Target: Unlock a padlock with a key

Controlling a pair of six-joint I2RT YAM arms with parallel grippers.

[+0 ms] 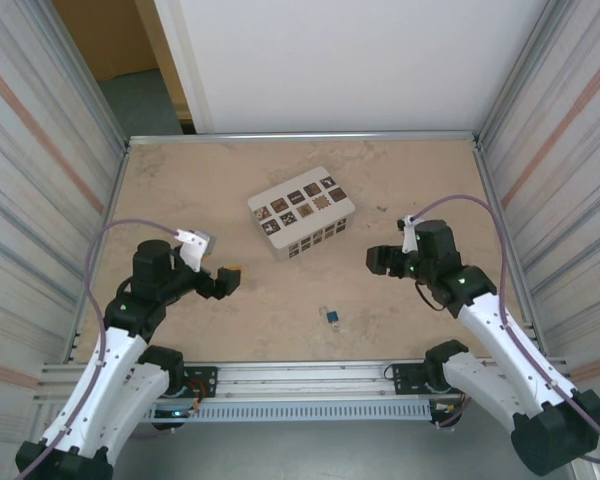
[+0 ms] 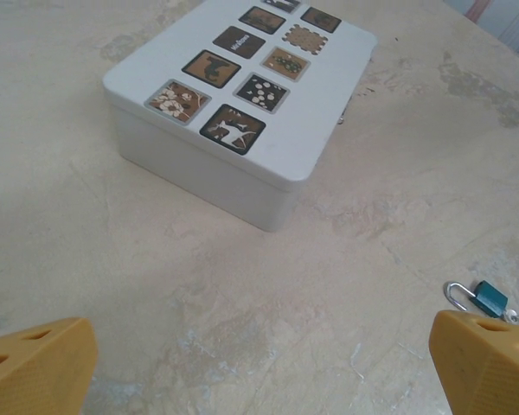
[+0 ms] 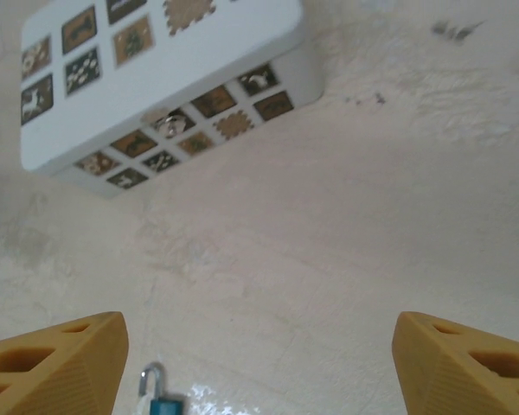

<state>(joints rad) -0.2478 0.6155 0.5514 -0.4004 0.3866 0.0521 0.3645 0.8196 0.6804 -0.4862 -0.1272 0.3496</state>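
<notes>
The padlock (image 1: 331,318) is a tiny blue body with a thin silvery shackle, lying flat on the table between the two arms near the front edge. My left gripper (image 1: 230,280) hovers to its left, open, with nothing between its yellow fingers (image 2: 39,363). In the left wrist view the padlock (image 2: 489,296) lies just beyond the right fingertip. My right gripper (image 1: 377,262) is up and to the right of it, also open and empty. In the right wrist view the padlock (image 3: 160,402) sits at the bottom edge beside the left finger (image 3: 56,363). I cannot make out the key.
A white box (image 1: 302,212) with dark square tiles stands in the middle of the table (image 1: 180,200), behind the padlock. Corrugated walls close in the left and right sides, and a metal rail (image 1: 300,375) runs along the front edge.
</notes>
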